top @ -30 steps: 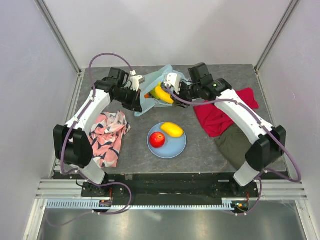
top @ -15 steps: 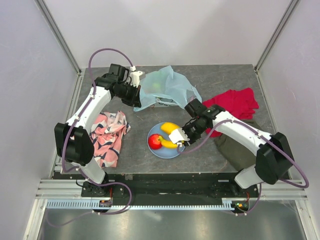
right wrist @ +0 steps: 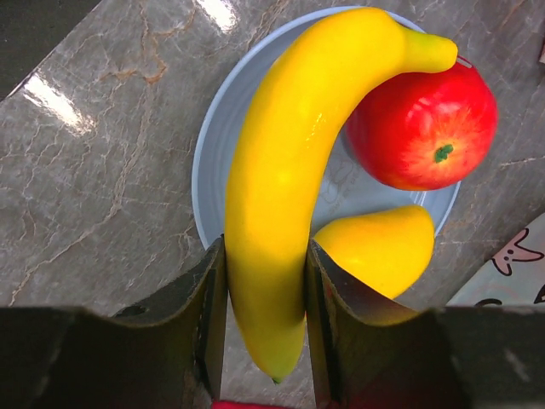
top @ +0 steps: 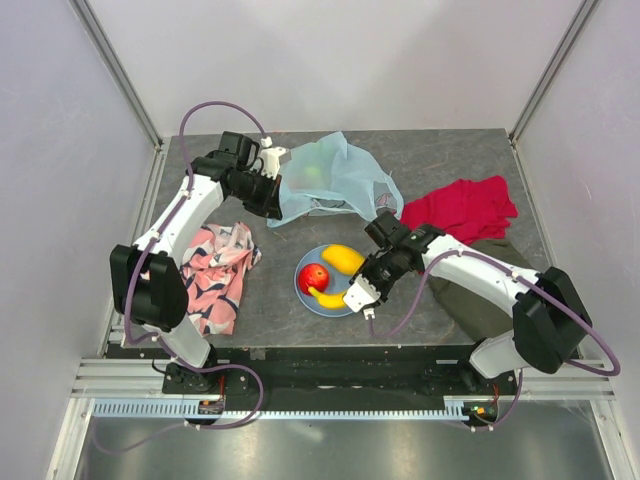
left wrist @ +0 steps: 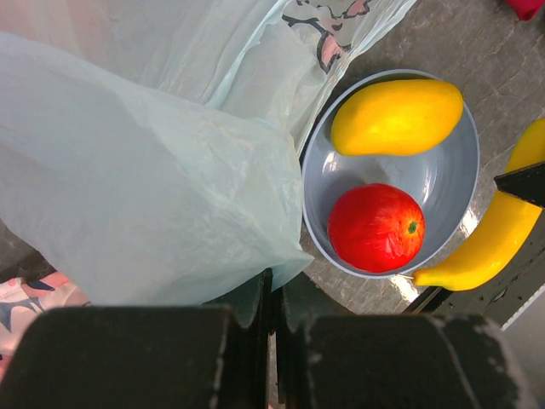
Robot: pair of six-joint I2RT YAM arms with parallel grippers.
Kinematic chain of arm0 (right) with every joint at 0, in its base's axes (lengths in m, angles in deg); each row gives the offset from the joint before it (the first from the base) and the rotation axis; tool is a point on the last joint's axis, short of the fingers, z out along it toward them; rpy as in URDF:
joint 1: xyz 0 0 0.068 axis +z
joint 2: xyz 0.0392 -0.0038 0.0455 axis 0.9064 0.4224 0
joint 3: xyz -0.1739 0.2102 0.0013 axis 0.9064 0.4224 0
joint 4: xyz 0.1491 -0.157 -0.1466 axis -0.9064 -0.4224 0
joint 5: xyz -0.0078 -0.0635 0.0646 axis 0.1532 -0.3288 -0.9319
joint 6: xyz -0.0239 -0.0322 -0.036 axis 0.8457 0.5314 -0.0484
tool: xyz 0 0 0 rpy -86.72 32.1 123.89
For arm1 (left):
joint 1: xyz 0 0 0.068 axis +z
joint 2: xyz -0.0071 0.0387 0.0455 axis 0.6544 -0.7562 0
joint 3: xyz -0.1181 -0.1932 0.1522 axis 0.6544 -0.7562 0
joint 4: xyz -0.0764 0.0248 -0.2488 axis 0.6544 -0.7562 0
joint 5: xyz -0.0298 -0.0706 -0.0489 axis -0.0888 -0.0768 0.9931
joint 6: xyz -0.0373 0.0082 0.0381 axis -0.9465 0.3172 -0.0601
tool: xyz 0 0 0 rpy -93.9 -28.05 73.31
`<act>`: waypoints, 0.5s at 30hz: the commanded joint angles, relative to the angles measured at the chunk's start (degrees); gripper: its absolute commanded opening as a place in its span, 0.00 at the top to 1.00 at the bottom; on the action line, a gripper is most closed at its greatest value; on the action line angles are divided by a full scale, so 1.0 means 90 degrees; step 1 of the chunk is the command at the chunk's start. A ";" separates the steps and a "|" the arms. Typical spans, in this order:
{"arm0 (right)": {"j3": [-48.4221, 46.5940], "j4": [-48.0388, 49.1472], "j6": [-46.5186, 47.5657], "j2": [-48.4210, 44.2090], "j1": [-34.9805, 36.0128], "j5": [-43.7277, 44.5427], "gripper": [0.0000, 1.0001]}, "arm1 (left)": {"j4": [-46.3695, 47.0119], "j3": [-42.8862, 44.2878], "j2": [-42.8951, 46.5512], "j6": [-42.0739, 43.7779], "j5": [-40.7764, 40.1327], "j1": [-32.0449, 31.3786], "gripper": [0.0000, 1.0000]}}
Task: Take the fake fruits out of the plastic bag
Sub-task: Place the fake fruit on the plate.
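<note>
Top external view gives me the grey bench [top: 450,150] with the pale-blue plastic bag [top: 340,180] lying at its far middle, beyond the plate. My left end effector [top: 274,208] is closed on the bag's left edge, and the left wrist view shows the film pinched between the shut fingers and draping away from them. Through the film I make out what may be a green fruit [top: 313,172], though it is too faint to be sure.

A pink patterned cloth [top: 215,270] sits near the left arm, and a red cloth [top: 460,210] lies to the right, partly under the right arm.

The light-blue plate [right wrist: 213,170] sits at mid-bench. My right end effector [right wrist: 266,324] grips the banana [right wrist: 289,153], one finger on each side, over the plate's near rim. I cannot tell whether the banana touches the plate. On the plate lie a yellow fruit [left wrist: 396,117] and a red apple [right wrist: 421,128], close together.
</note>
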 commanded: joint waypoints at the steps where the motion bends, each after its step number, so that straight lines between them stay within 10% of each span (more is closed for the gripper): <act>1: 0.0031 0.0094 0.0410 0.0198 0.0035 -0.0325 0.67 | 0.0018 -0.0029 0.0242 0.0145 -0.0115 -0.0008 0.98; 15: 0.0363 0.0495 0.0293 0.0141 0.0084 -0.0276 0.23 | 0.0018 -0.0185 0.0350 0.0164 -0.0086 -0.0008 0.98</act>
